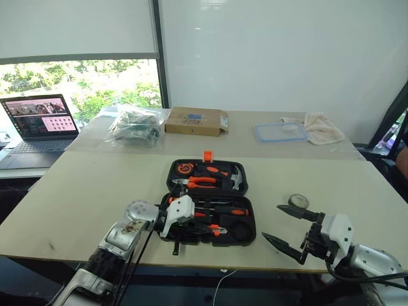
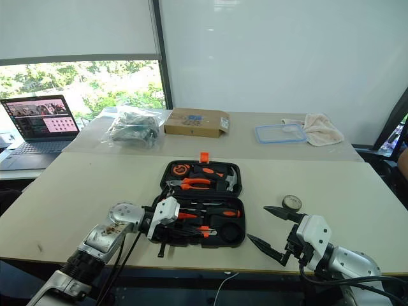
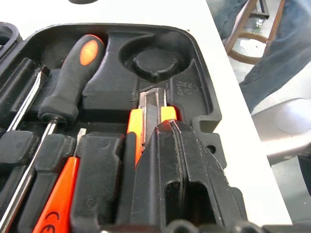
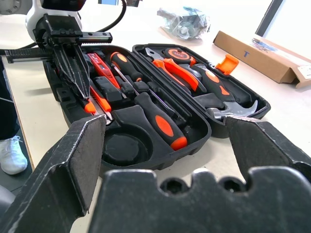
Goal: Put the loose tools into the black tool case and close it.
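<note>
On the near half of a pale table, the case (image 1: 210, 201) lies open and flat, its lid half toward the far side with an orange latch (image 1: 207, 155) standing up at the lid's far edge. Pliers (image 1: 203, 183) and a hammer (image 1: 234, 179) sit in the lid half. The near half holds 2 screwdrivers (image 4: 158, 119) in their slots, and a slim orange tool (image 4: 97, 99) lies beside them.

The left gripper (image 1: 176, 245) reaches over the near half from the robot's left, its fingers pressed together over the knife (image 3: 151, 114), which rests in its slot at the case's near edge. Whether the tips pinch the knife or only press on it cannot be told. Next to the knife, a round recess (image 3: 153, 63) sits empty.

The tape roll (image 1: 298, 202) lies on the table to the right of the case, near the right gripper (image 1: 278, 224), whose fingers stand wide apart, holding nothing.

By this view, most tools are packed. The tape remains out, and the lid is not yet closed. The left arm lying across the case would block the lid.

Farther back sit a cardboard box (image 1: 196, 121), a plastic bag (image 1: 134, 125), a clear lid (image 1: 280, 131), a cloth (image 1: 322, 127) and a laptop (image 1: 39, 122).
</note>
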Controlling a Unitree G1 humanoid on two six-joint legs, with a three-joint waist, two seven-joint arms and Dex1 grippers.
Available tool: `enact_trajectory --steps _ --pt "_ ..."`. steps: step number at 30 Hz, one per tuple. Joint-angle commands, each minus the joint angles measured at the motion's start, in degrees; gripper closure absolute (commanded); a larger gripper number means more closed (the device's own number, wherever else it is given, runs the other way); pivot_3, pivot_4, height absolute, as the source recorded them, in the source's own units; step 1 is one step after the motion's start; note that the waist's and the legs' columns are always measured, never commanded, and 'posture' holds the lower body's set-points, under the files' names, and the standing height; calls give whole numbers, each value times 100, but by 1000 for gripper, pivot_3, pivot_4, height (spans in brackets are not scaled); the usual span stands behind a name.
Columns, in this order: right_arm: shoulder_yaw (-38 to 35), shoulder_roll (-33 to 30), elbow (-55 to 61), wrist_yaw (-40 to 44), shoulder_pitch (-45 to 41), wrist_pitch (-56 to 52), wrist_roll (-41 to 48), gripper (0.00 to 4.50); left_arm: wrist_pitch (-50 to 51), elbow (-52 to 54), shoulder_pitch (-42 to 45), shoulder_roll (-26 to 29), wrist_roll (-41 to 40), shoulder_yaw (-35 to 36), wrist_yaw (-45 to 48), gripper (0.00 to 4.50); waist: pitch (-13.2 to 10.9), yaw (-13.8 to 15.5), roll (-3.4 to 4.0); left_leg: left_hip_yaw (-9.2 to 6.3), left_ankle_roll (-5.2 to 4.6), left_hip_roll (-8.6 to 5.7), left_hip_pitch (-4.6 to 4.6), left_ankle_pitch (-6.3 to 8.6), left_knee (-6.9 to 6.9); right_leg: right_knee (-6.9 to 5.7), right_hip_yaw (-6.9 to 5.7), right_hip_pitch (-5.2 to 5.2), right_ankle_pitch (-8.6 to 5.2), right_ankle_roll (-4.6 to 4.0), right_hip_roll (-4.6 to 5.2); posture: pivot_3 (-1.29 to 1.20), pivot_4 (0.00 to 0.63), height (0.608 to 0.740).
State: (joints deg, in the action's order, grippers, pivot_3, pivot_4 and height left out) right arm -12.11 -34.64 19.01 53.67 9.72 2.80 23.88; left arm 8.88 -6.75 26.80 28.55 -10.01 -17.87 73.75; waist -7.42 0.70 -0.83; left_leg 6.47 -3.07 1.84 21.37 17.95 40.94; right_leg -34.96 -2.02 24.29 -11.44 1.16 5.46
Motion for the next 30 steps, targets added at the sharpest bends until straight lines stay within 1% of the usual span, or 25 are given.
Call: enact_trajectory --steps 1,5,6,9,13,14,17,20,21,23,25,26,28,29,30 --pt "-86 -8 138 6 -21 117 129 0 189 -39 -85 153 384 -270 -116 4475 0 -1 0 0 0 0 -2 0 -1 0 0 -1 0 -1 0 0 150 740" --pt "-88 -16 143 22 -21 112 138 0 607 -69 -43 199 574 -421 -309 4475 0 -1 0 0 0 0 -9 0 -3 -1 1 -7 -1 -1 0 0 150 740" --pt "-85 -17 152 26 -22 106 143 0 848 -22 -40 210 578 -487 -324 4475 0 0 0 0 0 0 -12 0 -2 -1 1 -10 -1 -2 0 0 150 740" --pt "-90 -23 187 34 -14 84 169 0 1381 136 -66 286 544 -631 -315 4475 1 2 -1 0 1 1 -19 -1 -2 -4 1 -15 -18 -28 2 0 150 740" --pt "-133 -43 213 51 19 74 206 0 1423 245 -151 286 371 -527 -353 4475 2 -3 1 0 2 2 -24 -1 -4 -7 3 -16 -20 -29 -1 0 150 740" --pt "-171 -60 224 57 43 71 232 0 1288 250 -164 250 261 -414 -345 4475 2 -4 1 0 2 3 -24 -1 -5 -7 4 -15 -18 -27 -1 0 150 740" --pt "-385 -139 300 59 194 -34 410 0 515 197 -175 10 -308 268 -322 4475 2 -2 0 1 2 3 -23 -1 -9 -7 6 -11 -17 -26 0 0 150 740" --pt "-766 -281 366 114 534 -146 587 0 104 225 -210 81 -908 1037 -147 4475 -15 -1 -12 1 2 4 -8 -1 -9 -6 3 3 -14 -25 2 0 150 740" --pt "-897 -319 359 143 677 -130 592 0 7 226 -250 150 -1088 1263 -65 3976 -27 3 -21 0 2 5 -3 -1 -8 -6 2 6 -13 -24 3 0 150 740" --pt "-1192 -350 343 153 995 -75 594 0 -469 165 -389 409 -1133 1635 26 3425 -33 2 -28 -3 3 7 4 -1 -8 -4 -6 9 -9 -17 5 0 150 740" --pt "-1480 -328 310 153 1304 18 547 0 -734 82 -592 645 -1317 2037 193 2753 -34 -1 -26 -3 3 6 4 -1 -10 -1 -8 9 -6 -11 7 0 150 740" --pt "-1595 -305 291 144 1423 40 533 0 -677 87 -713 804 -1424 2176 304 2333 -34 -8 -25 -2 3 5 3 0 -15 0 -7 9 -6 -10 9 0 150 740" --pt "-1833 -241 193 107 1689 97 478 0 -609 115 -987 1115 -1656 2494 544 1650 -38 -22 -23 0 7 7 0 4 -18 0 -7 9 -9 -11 9 0 150 740" --pt "-1962 -212 165 -40 1857 -76 455 0 -569 54 -1125 1292 -1750 2702 622 1294 -39 -16 -24 1 9 8 0 5 -19 0 -8 10 -13 -10 9 0 150 740" --pt "-2076 -185 157 -235 1996 -334 460 0 -498 -15 -1241 1440 -1853 2881 691 829 -42 -13 -26 0 9 8 -1 6 -19 1 -8 10 -17 -8 9 0 150 740"
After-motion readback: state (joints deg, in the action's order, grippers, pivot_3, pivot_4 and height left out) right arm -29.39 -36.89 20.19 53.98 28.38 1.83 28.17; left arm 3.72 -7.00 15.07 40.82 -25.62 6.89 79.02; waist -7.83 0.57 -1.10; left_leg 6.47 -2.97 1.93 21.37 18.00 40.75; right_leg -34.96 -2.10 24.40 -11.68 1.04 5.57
